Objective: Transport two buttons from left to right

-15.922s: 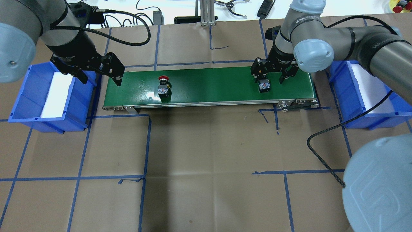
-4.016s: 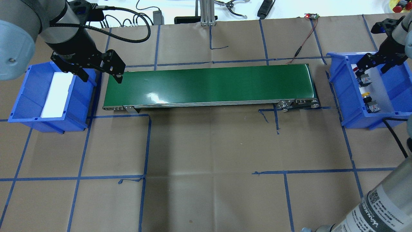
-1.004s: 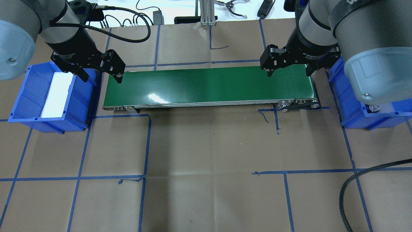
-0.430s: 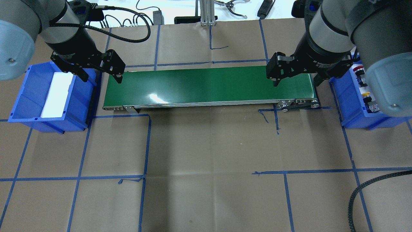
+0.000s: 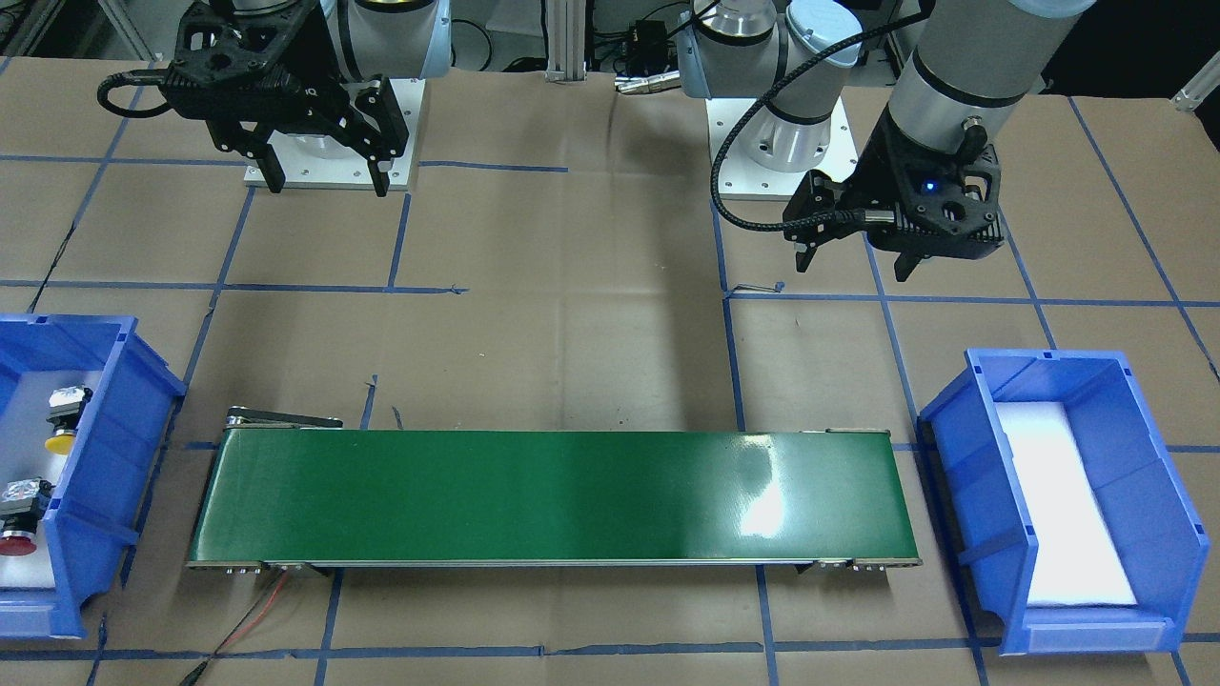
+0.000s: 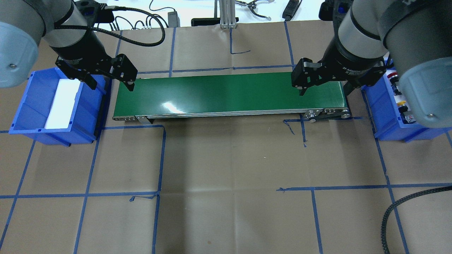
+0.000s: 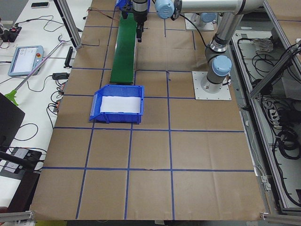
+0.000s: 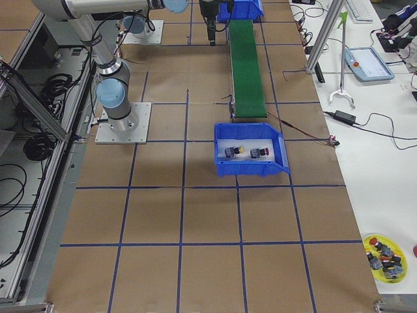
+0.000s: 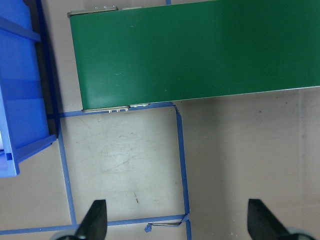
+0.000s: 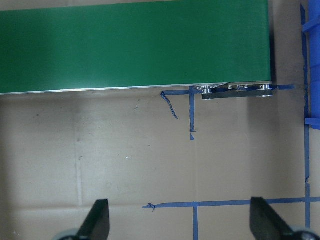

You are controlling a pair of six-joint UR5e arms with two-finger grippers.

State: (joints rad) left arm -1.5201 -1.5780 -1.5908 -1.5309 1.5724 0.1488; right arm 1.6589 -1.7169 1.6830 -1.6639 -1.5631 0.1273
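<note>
The yellow button (image 5: 60,439) and the red button (image 5: 17,544) lie in the blue right-hand bin (image 5: 95,448). They also show in the overhead view, red (image 6: 391,74) and yellow (image 6: 401,103), partly hidden by my right arm, and in the right exterior view (image 8: 240,152) (image 8: 262,152). My right gripper (image 6: 325,92) is open and empty above the right end of the green conveyor (image 6: 229,93). My left gripper (image 6: 111,86) is open and empty above the conveyor's left end.
The blue left-hand bin (image 6: 28,106) holds only a white liner. Blue tape lines cross the brown table cover. Cables and tools lie along the far edge (image 6: 155,21). A black cable (image 6: 399,208) hangs at the near right.
My right arm has come back from the right bin to the conveyor's right end, open and empty; over the last half second it has hardly moved. The left arm has stayed still.
</note>
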